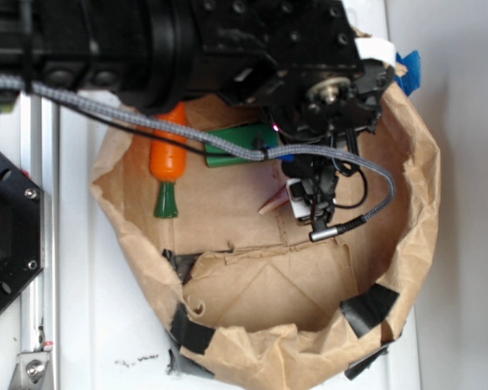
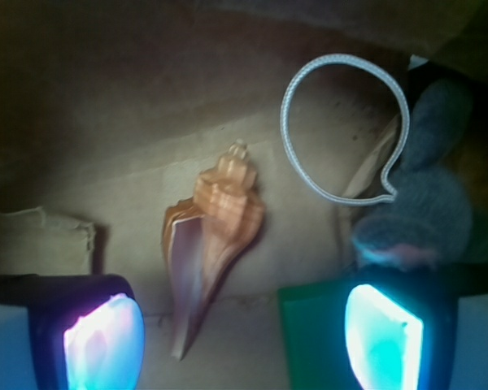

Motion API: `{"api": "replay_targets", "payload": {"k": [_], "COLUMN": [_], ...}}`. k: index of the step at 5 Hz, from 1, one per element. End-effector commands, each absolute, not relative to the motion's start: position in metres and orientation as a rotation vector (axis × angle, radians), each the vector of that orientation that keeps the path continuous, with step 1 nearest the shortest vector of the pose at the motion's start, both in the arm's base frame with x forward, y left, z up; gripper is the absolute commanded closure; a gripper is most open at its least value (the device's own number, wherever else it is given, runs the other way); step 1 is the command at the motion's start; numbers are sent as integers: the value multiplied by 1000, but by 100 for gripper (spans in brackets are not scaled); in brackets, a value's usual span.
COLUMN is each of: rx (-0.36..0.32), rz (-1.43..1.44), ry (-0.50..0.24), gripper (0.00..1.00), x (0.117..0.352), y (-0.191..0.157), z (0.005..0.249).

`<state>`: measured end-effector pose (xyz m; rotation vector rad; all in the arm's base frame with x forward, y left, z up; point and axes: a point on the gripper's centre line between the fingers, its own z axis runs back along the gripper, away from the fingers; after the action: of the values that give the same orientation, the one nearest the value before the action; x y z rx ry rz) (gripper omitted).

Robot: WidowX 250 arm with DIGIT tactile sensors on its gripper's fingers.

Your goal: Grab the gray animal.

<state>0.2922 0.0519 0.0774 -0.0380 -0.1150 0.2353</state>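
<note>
Claw (image 2: 244,337) spread; seashell (image 2: 210,244) between fingers; gray animal (image 2: 423,203) beside.

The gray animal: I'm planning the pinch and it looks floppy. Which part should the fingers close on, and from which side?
Grip the rounded body of the gray animal, not its white cord loop. Come straight down from above, shifted toward the wrist view's right: the open gripper is centred on the shell instead. The right finger sits right by the toy's snout.

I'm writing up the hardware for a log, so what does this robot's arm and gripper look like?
The arm is matte black metal with screw holes. A gray braided cable loops along it, with thinner black wires. The gripper has dark fingers with glowing bluish-white translucent pads.
</note>
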Motion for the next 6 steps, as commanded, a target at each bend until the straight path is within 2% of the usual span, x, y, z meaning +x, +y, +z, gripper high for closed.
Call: {"api": "replay_targets", "payload": {"k": [1, 2, 3, 4, 5, 6], "rx": [37, 44, 116, 143, 184, 193], "rz": [231, 240, 235, 260, 272, 299], "ry": [-164, -163, -157, -148, -135, -107], "gripper": [0, 0, 0, 0, 0, 0], "x": [305, 298, 288, 286, 285, 285], "y": [50, 51, 53, 61, 69, 78], "z": [89, 95, 100, 101, 97, 90]}}
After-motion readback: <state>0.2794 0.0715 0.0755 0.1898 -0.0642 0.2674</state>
